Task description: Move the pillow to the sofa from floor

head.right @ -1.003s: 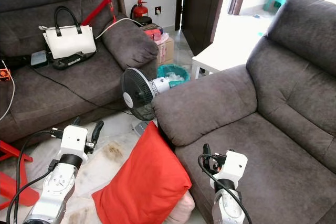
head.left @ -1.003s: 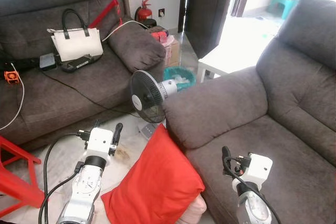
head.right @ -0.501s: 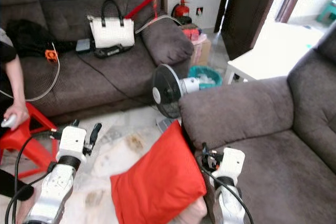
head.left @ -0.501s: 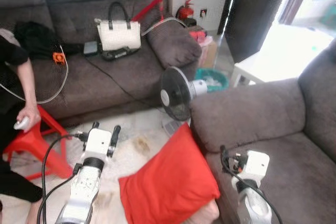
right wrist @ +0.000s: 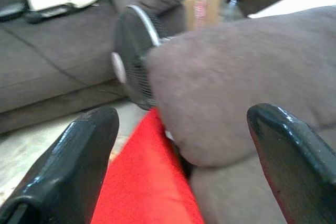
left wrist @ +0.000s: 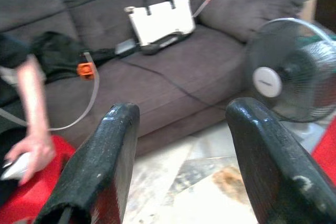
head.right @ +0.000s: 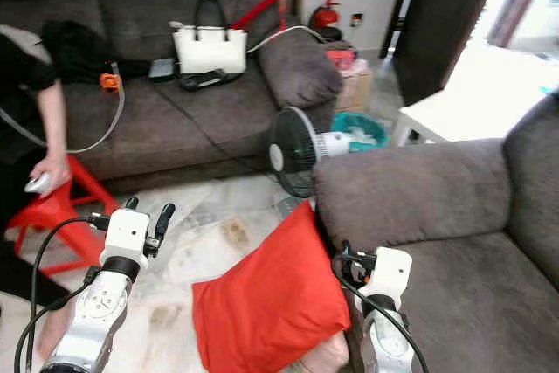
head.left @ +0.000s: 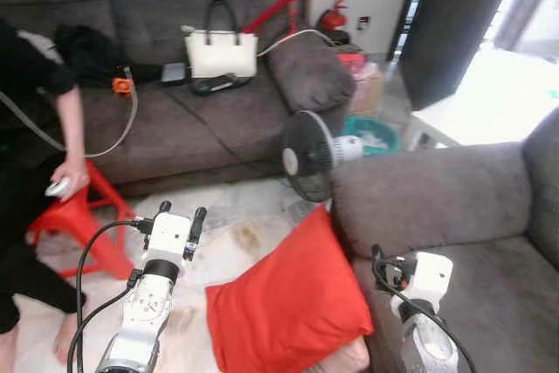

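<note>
Floor [head.left: 236, 233]: red pillow [head.left: 288, 303] propped corner-up against sofa [head.left: 437, 198].

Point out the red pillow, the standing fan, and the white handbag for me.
red pillow [head.left: 293, 307], left eye view, middle of its red face, on the floor.
standing fan [head.left: 307, 156], left eye view, front grille by the white hub.
white handbag [head.left: 221, 55], left eye view, middle of its white front panel.

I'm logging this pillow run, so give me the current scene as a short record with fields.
pillow: red pillow on the floor, leaning against the near sofa
left gripper: open, above the floor, left of the pillow
right gripper: open, over the near sofa's edge
obstacle: fan behind the pillow
person: hand on red stool
</note>
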Available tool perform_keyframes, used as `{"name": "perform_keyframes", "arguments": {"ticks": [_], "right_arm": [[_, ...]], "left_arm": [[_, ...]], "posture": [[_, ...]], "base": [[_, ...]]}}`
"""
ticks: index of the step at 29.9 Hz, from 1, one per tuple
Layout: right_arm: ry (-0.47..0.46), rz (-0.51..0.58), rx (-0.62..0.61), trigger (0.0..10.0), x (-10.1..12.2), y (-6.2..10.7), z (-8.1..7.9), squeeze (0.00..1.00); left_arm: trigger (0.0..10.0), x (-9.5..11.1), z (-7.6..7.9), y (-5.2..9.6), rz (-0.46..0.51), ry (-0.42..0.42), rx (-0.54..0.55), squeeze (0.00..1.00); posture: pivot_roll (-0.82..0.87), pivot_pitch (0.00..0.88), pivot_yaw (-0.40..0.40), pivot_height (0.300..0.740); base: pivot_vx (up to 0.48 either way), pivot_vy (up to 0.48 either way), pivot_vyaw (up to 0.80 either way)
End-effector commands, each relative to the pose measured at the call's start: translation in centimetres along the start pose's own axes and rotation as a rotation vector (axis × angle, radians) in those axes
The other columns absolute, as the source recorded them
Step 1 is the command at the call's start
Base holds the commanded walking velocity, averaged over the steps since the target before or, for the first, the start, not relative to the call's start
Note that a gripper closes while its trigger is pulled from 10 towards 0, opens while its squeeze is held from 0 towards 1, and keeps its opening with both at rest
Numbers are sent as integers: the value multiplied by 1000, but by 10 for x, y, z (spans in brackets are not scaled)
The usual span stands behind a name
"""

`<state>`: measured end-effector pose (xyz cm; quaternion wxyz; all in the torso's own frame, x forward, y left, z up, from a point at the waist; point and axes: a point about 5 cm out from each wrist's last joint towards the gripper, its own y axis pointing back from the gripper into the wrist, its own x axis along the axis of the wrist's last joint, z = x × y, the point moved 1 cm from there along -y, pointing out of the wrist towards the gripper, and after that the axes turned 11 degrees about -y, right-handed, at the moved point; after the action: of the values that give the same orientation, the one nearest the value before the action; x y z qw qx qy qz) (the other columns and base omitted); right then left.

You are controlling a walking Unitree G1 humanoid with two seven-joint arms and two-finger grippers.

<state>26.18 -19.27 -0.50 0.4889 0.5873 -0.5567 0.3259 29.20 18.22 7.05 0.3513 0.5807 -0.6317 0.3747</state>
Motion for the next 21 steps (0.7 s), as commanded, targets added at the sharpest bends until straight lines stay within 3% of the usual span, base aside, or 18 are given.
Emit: {"name": "perform_keyframes", "arguments": {"ticks": [1,8,21], "right_arm": [[1,-13,-7,10000,-3,1,2,0],[-2,-6,5,10000,-3,2,-1,0],[14,140,79,10000,27,-6,-21,0]], "left_arm": [[10000,-4,2,2,-14,-4,-12,0],[10000,-2,6,2,-7,2,-26,0],[10000,8,6,-5,33,21,-24,0]], "posture": [[92,0,-28,740],[93,0,-30,740],[88,8,-29,740]], "base": [[0,0,500],[0,0,71],[0,0,0]]}}
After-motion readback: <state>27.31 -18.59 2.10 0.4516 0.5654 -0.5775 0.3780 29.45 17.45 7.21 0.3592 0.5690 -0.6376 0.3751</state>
